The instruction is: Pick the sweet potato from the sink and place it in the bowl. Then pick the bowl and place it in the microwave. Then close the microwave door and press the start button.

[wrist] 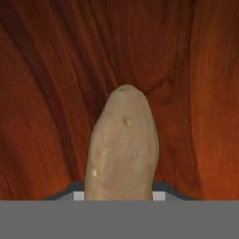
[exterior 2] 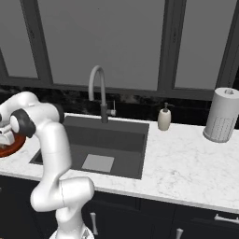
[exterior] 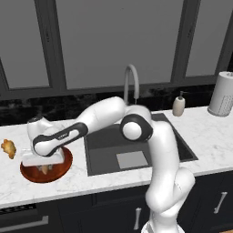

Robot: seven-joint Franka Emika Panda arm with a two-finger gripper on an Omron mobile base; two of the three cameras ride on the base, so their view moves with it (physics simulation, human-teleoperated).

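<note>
The reddish-brown bowl (exterior: 65,164) stands on the marble counter left of the sink (exterior: 105,142). My gripper (exterior: 44,166) is down inside the bowl, shut on the tan sweet potato (wrist: 122,144). In the hand view the tuber stands between my fingertips, with the bowl's wood-grained floor (wrist: 46,93) close behind it. From the left base view the white hand covers most of the bowl, and a bit of the sweet potato (exterior: 44,169) peeks out beneath it. The right base view catches the bowl's edge (exterior 2: 9,148) at the far left. The microwave is out of view.
A knobby golden-brown lump (exterior: 8,148) lies on the counter left of the bowl. The curved faucet (exterior: 131,82) rises behind the sink. A soap dispenser (exterior: 179,105) and a paper towel roll (exterior: 223,93) stand at the back right. My forearm stretches across the sink's left edge.
</note>
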